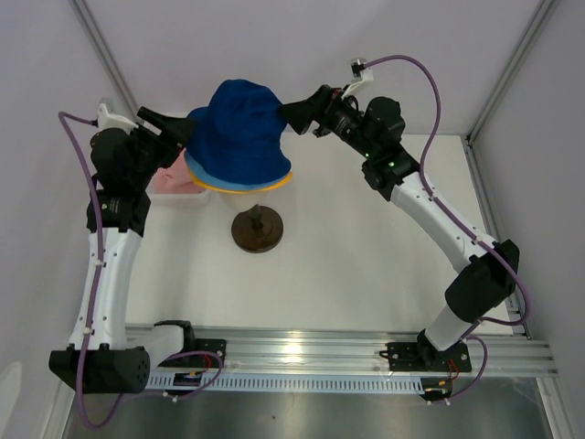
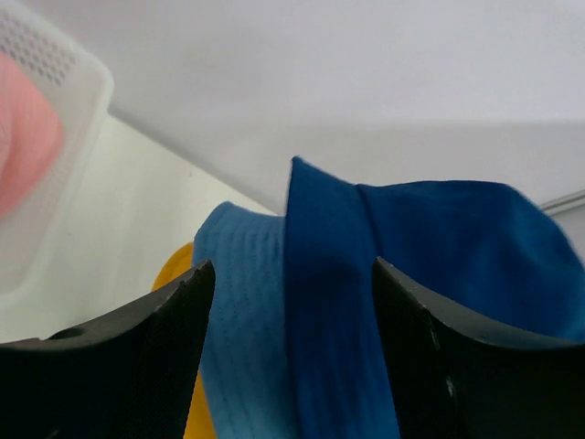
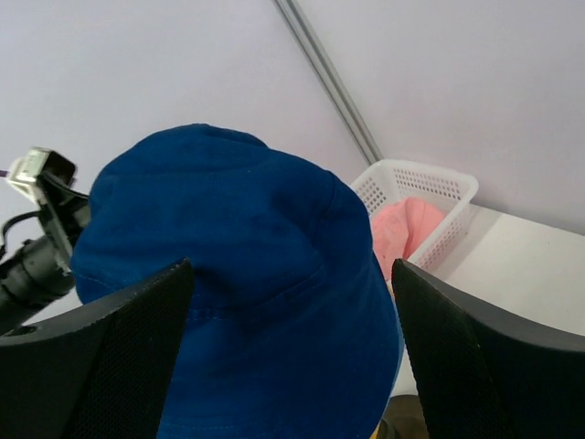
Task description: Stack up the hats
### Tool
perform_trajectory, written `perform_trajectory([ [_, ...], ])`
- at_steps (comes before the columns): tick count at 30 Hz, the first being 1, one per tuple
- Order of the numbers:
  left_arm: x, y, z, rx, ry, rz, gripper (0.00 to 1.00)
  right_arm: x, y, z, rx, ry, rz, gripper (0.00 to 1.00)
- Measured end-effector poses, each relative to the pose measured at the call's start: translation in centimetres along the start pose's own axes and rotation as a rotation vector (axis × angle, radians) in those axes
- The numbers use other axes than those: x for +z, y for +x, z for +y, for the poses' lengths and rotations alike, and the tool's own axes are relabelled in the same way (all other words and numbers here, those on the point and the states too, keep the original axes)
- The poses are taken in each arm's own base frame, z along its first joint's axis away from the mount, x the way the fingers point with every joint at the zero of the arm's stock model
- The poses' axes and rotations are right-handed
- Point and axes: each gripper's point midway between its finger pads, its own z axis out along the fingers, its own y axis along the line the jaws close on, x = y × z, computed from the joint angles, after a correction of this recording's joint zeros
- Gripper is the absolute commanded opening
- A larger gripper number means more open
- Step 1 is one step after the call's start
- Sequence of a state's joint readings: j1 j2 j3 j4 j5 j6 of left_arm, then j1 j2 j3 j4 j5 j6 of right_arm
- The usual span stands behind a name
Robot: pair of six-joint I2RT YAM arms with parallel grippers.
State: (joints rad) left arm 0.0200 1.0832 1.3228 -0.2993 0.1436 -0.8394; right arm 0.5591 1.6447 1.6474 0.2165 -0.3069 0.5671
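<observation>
The dark navy hat (image 1: 239,133) sits on top of a stack over the light blue hat (image 1: 212,179) and the yellow hat (image 1: 265,187), above the dark brown round base (image 1: 257,229). The pale pink hat (image 1: 169,179) lies in a white basket (image 1: 183,196) at the left. My left gripper (image 1: 189,128) is open at the stack's left side, its jaws astride the navy (image 2: 411,274) and light blue (image 2: 242,311) brims. My right gripper (image 1: 291,114) is open at the stack's right, jaws spread either side of the navy hat (image 3: 228,274). The pink hat (image 3: 407,229) shows beyond.
The white basket (image 3: 430,187) stands by the back wall at the left. Pale enclosure walls with metal frame posts (image 1: 512,73) close in the back and sides. An aluminium rail (image 1: 347,352) runs along the near edge.
</observation>
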Motion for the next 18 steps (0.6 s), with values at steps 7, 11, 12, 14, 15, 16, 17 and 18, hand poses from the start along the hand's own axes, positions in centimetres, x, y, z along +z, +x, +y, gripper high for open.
perform_trajectory([
  [7, 1.9, 2.0, 0.2, -0.110, 0.028, 0.094, 0.29, -0.1, 1.8, -1.6, 0.023, 0.049, 0.021, 0.92],
  [11, 1.9, 1.7, -0.4, -0.129, 0.056, 0.088, 0.01, -0.1, 1.8, -1.7, 0.023, 0.051, 0.019, 0.92],
  [12, 1.9, 1.8, -0.3, -0.126, 0.054, 0.087, 0.01, -0.1, 1.8, -1.7, 0.024, 0.052, 0.019, 0.92],
  [14, 1.9, 1.9, 0.0, -0.126, 0.048, 0.090, 0.01, -0.1, 1.8, -1.7, 0.028, 0.050, 0.014, 0.93],
  [15, 1.9, 2.0, 0.2, -0.126, 0.045, 0.090, 0.01, -0.1, 1.9, -1.8, 0.030, 0.050, 0.013, 0.93],
  [16, 1.9, 2.1, 0.3, -0.127, 0.042, 0.091, 0.01, -0.1, 2.0, -1.8, 0.035, 0.050, 0.010, 0.93],
  [17, 1.8, 2.2, 0.4, -0.127, 0.039, 0.090, 0.01, -0.1, 2.1, -1.9, 0.039, 0.048, 0.009, 0.94],
  [18, 1.6, 2.4, 0.6, -0.127, 0.034, 0.091, 0.01, -0.1, 2.2, -1.9, 0.045, 0.046, 0.005, 0.95],
])
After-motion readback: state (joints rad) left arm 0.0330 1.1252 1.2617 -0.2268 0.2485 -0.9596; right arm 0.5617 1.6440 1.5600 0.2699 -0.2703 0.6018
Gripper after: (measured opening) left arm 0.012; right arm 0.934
